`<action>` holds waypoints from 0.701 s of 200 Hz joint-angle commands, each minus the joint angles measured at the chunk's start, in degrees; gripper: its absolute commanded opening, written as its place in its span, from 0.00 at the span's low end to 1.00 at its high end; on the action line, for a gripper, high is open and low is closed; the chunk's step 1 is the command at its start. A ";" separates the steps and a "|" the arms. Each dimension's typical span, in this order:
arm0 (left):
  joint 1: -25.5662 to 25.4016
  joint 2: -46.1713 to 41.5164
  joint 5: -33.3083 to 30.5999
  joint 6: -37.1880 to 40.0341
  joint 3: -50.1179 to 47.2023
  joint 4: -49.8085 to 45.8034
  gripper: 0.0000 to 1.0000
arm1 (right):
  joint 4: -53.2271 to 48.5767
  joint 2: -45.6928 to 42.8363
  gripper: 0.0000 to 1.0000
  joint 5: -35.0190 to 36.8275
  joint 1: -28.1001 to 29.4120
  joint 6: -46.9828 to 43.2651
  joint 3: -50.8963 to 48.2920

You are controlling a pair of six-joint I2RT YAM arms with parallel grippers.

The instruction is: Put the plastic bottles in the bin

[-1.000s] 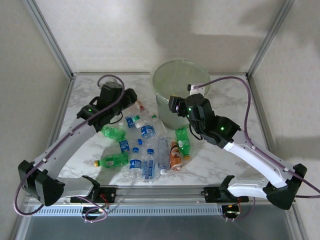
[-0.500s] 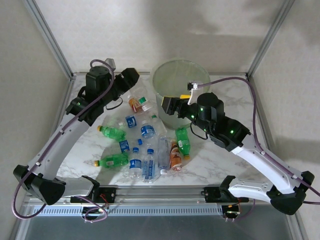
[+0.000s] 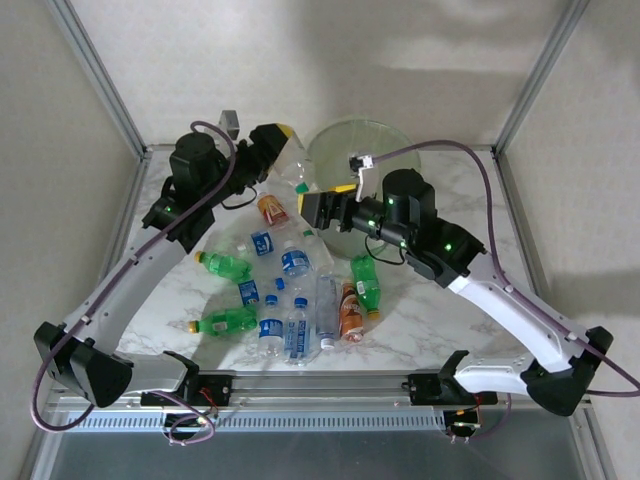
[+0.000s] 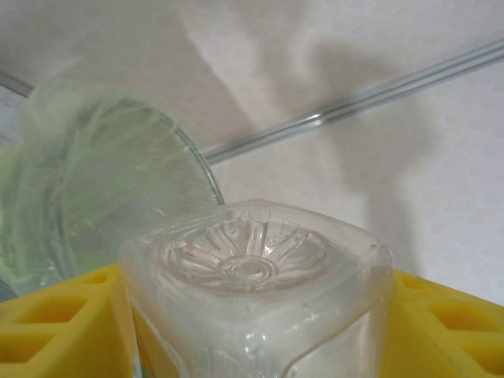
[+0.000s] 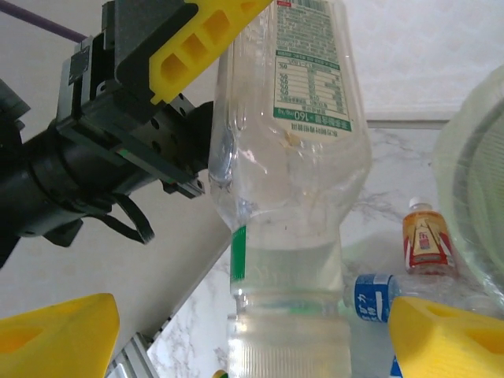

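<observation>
At the tabletop's (image 3: 450, 200) far edge, bottle (image 3: 290, 165): held up beside bin's (image 3: 385, 135) left rim.
Left gripper (image 4: 252, 315): clamped on its base end.
Right gripper (image 5: 252, 339): fingers spread either side of its cap.
Other bottles (image 3: 290, 300): tabletop's middle.

You've got a white marble table (image 3: 415, 325) under everything. At its twelve o'clock, by the far edge, the pale-green bin (image 3: 390, 130) stands upright. Between eight and nine o'clock from the bin, an orange-labelled bottle (image 3: 271, 209) lies right against other bottles. Nearer you is the main scatter: clear blue-labelled bottles (image 3: 295, 262) crowded mid-table, and a green bottle (image 3: 227, 265) at their nine o'clock. A second green bottle (image 3: 228, 321) is at seven and a third green bottle (image 3: 366, 283) at three. Another orange bottle (image 3: 349, 310) lies just beside that third one.
</observation>
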 commanded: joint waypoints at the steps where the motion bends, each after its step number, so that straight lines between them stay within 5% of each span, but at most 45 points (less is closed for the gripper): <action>1: 0.50 -1.98 4.06 -3.78 -1.10 7.76 0.58 | 1.21 0.71 0.88 -2.41 -0.82 0.65 2.69; 93: 1.47 -2.45 6.82 -7.31 -3.69 15.16 0.58 | 1.52 2.93 0.68 -5.38 -2.12 2.17 3.58; 140: 1.80 -2.87 6.40 -7.42 -5.18 15.23 0.58 | 1.30 3.42 0.47 -5.25 -2.09 1.82 4.64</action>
